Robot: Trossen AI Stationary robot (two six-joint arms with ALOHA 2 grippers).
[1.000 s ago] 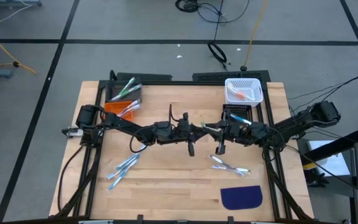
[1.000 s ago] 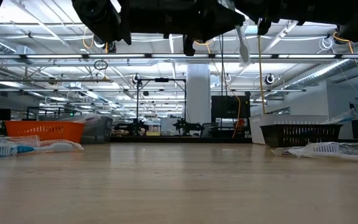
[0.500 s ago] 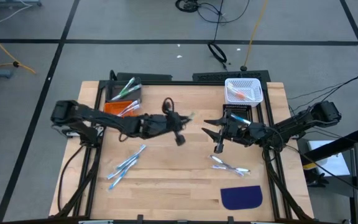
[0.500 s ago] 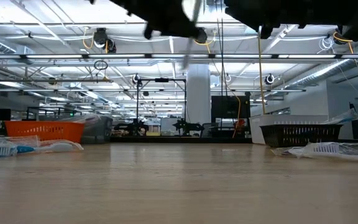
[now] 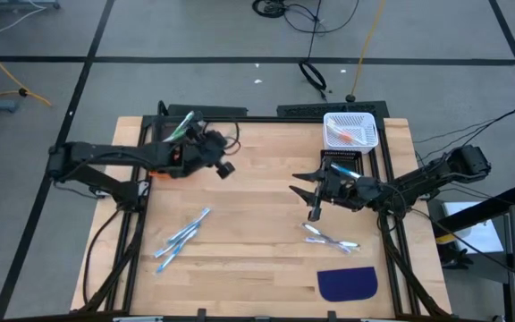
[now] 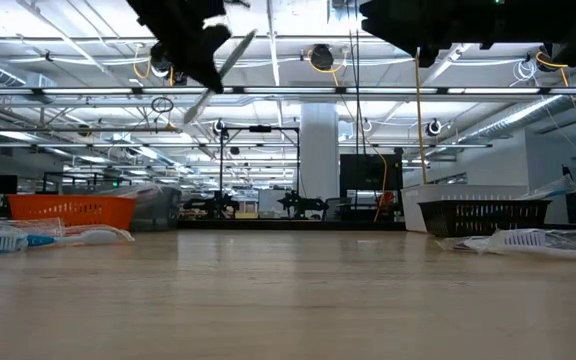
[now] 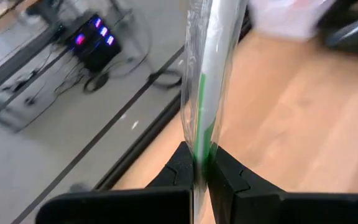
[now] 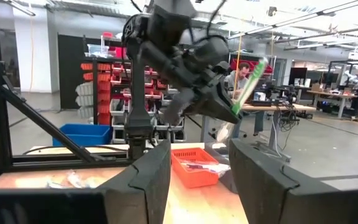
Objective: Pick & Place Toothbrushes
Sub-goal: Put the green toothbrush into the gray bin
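Observation:
My left gripper (image 5: 208, 143) hangs high over the table's far left, beside the orange bin (image 5: 162, 157) and a dark bin (image 5: 177, 131) holding green toothbrushes. It is shut on a green-and-white toothbrush (image 7: 213, 74) in a clear wrapper, which shows tilted in the low view (image 6: 230, 58). My right gripper (image 5: 305, 184) stands open and empty right of the table's middle, pointing left (image 8: 197, 180). Loose toothbrushes lie flat on the wood at near left (image 5: 181, 237) and near right (image 5: 329, 238). My left gripper pinches the wrapped toothbrush between its two fingers (image 7: 229, 177), at the green stretch of the handle (image 7: 200, 149). The brush runs on ahead, along the fingers. It is lifted clear of the table and tilted, its upper end toward the table's right (image 6: 248, 38).
A white bin (image 5: 350, 131) with pink-orange toothbrushes stands at the far right, with a dark bin (image 5: 341, 166) holding a blue one just in front of it. A dark blue half-round mat (image 5: 347, 283) lies near right. Black rails run along both table sides.
My right gripper has opened and let go of the toothbrush at the table's middle and stayed there. My left gripper has carried that toothbrush from the middle toward the far left, up to the orange and dark bins, staying shut on it and high above the table.

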